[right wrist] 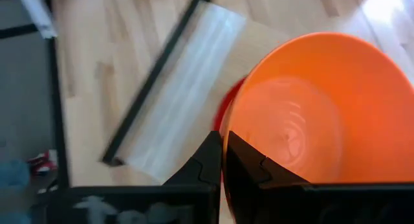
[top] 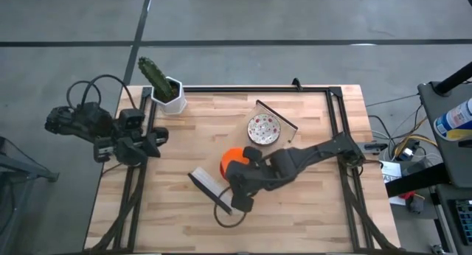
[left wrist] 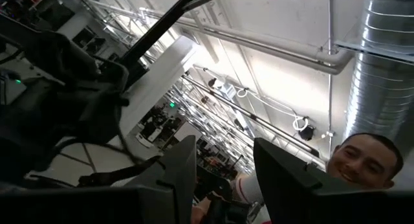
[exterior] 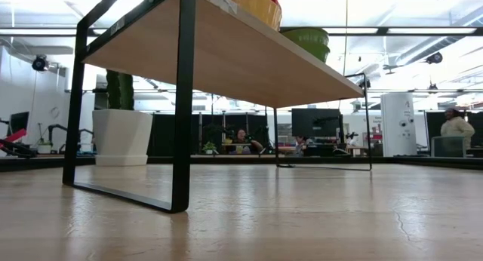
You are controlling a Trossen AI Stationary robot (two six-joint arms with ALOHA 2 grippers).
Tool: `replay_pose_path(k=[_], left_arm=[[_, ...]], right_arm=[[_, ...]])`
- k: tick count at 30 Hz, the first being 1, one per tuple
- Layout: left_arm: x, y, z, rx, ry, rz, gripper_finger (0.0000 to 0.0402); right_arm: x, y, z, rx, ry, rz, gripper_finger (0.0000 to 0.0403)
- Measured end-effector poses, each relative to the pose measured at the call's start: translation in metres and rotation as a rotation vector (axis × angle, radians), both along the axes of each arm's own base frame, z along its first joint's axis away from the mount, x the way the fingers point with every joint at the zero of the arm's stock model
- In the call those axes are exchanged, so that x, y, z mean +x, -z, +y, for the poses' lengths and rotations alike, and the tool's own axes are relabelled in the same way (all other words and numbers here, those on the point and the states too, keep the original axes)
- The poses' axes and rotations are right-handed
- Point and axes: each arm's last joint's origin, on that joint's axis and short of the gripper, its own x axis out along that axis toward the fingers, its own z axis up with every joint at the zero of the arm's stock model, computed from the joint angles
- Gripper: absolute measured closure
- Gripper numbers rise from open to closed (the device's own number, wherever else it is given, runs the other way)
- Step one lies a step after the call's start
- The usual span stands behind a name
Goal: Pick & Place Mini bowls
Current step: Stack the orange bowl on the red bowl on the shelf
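High view is showing two bowls: the right gripper (top: 237, 169) is pinching one orange bowl (top: 231, 157) mid-table, one speckled bowl (top: 262, 129) farther. The left gripper (top: 157, 137), fingers parted and empty, is waiting left.

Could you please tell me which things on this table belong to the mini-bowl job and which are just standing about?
Part of the job:
- orange bowl, pinched at its rim by the right gripper
- red bowl beneath it
- white speckled bowl

Just standing about:
- cactus pot
- left gripper, waiting at the table's left edge
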Motion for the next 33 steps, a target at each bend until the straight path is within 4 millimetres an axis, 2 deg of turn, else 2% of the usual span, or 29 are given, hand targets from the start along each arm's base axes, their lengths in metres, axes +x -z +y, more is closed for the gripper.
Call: replay_pose_path(k=[10, 16, 24, 33], left_arm=[[0.001, 0.002, 0.000, -0.002, 0.016, 0.028, 0.0255], [0.000, 0.002, -0.001, -0.008, 0.035, 0.034, 0.0255], [0.000, 0.003, -0.001, 0.005, 0.051, 0.042, 0.0255], [0.000, 0.003, -0.001, 0.015, 0.045, 0.037, 0.0255]], right_arm=[[0.016, 0.035, 0.003, 0.012, -0.005, 0.104, 0.0394], [0.019, 0.036, 0.004, 0.032, 0.011, 0.090, 0.0389], [0.019, 0.036, 0.003, 0.070, 0.033, 0.095, 0.0325], [0.018, 0.025, 0.002, 0.066, 0.055, 0.042, 0.0258]])
